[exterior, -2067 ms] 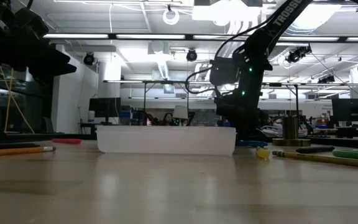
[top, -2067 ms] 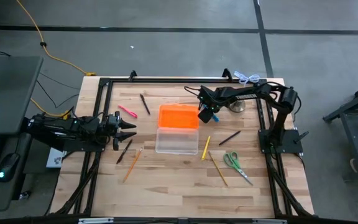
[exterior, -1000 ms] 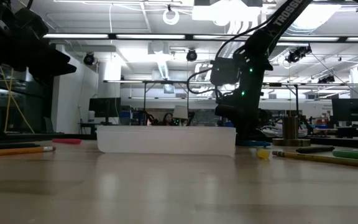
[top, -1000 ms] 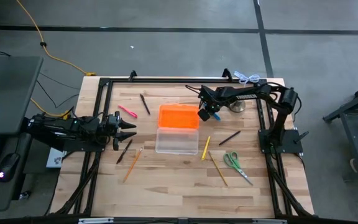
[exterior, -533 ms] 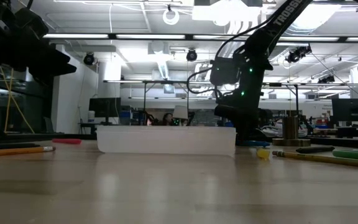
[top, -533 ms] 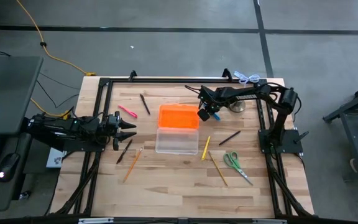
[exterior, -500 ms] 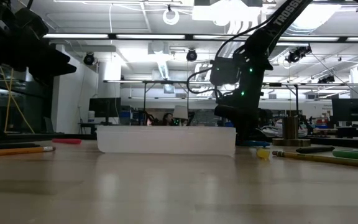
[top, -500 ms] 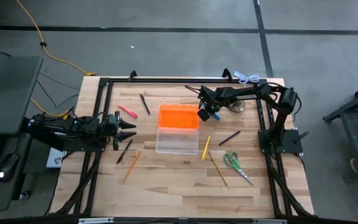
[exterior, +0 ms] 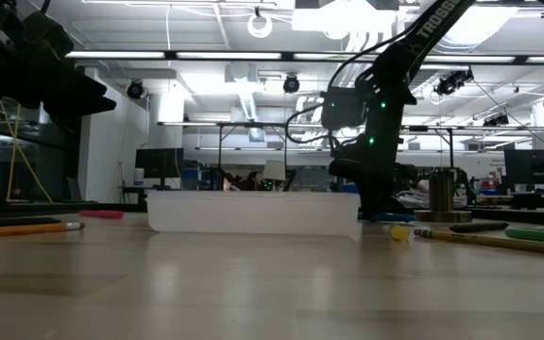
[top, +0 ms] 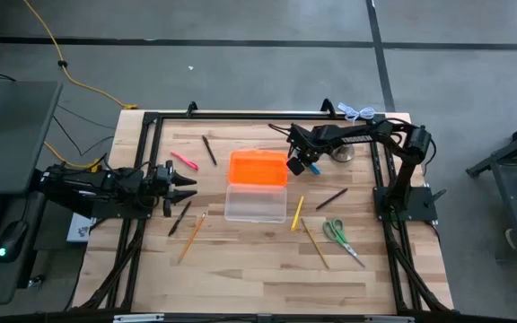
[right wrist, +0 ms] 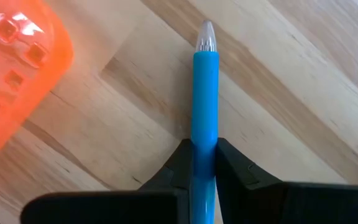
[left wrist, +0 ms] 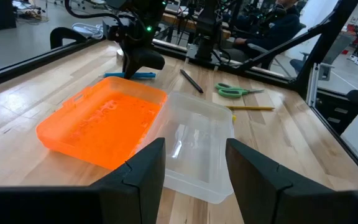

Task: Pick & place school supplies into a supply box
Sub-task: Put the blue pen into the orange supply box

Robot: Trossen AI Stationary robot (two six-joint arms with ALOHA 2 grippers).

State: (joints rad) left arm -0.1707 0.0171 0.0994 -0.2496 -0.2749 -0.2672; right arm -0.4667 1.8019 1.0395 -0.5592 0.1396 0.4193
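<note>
The supply box (top: 256, 204) is clear, and its orange lid (top: 258, 168) lies open flat on its far side. My right gripper (top: 302, 167) is down at the lid's right edge, shut on a blue pen (right wrist: 205, 81). My left gripper (top: 187, 182) waits open and empty at the table's left, pointing at the box (left wrist: 197, 140). Green-handled scissors (top: 339, 232), yellow pencils (top: 298, 212) and a black pen (top: 332, 198) lie flat on the table right of the box. A pink pen (top: 184, 161) and more pencils (top: 191, 235) lie left of it. My right gripper pinches the blue pen's barrel (right wrist: 204, 144) between its two fingers (right wrist: 180, 163), which come from above and lie across it. The pen's capped tip (right wrist: 205, 30) points away from the fingers. The pen lies level at table height (exterior: 382, 217); whether it is clear of the wood, I cannot tell.
A silver bell-shaped metal object (top: 342, 153) stands just right of my right gripper. A black pen (top: 209, 150) lies at the far left of the lid. The black frame rails (top: 240, 114) run along the table's edges. Bare wood (top: 258, 269) lies in front of the box.
</note>
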